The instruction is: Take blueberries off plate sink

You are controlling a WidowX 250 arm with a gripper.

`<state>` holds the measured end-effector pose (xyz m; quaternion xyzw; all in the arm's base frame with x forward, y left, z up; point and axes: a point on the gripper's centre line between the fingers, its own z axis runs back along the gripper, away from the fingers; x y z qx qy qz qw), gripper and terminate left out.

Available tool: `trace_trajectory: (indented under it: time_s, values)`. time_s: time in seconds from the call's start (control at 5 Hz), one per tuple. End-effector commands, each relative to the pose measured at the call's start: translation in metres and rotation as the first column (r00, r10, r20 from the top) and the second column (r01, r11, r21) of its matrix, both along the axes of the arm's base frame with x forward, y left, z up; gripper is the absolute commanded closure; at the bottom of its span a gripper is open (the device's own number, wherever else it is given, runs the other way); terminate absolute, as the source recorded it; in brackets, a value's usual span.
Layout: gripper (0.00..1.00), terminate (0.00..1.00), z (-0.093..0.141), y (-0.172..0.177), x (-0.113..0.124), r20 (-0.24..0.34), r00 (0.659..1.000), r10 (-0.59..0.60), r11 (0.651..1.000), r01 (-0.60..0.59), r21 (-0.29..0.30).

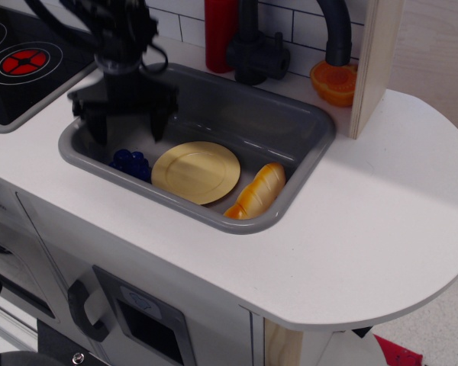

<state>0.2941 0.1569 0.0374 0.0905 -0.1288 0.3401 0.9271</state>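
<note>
1. One blueberries (131,162) cluster.
2. One yellow plate (196,171).
3. One bread roll (257,191).
4. One grey sink (305,126).
5. One orange half (333,82).
6. One red bottle (220,34).
7. One gripper (127,126).

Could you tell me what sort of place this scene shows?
Most likely a toy play kitchen: a grey plastic sink set in a white counter, a stovetop with red rings, and a black faucet.

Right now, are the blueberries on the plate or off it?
Off. The blueberries lie on the sink floor left of the bare plate, under the open pincer.
</note>
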Motion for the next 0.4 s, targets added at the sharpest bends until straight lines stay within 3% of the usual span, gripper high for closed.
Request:
trace_trajectory:
  time_s: [0.0, 0.2]
  values:
    - [0.0, 0.0, 0.066, 0.0036, 0.0072, 0.048, 0.997, -0.057, 0.998, 0.058, -0.018]
    - [0.0, 1.0, 0.066, 0.0036, 0.0072, 0.048, 0.997, -0.057, 0.998, 0.058, -0.018]
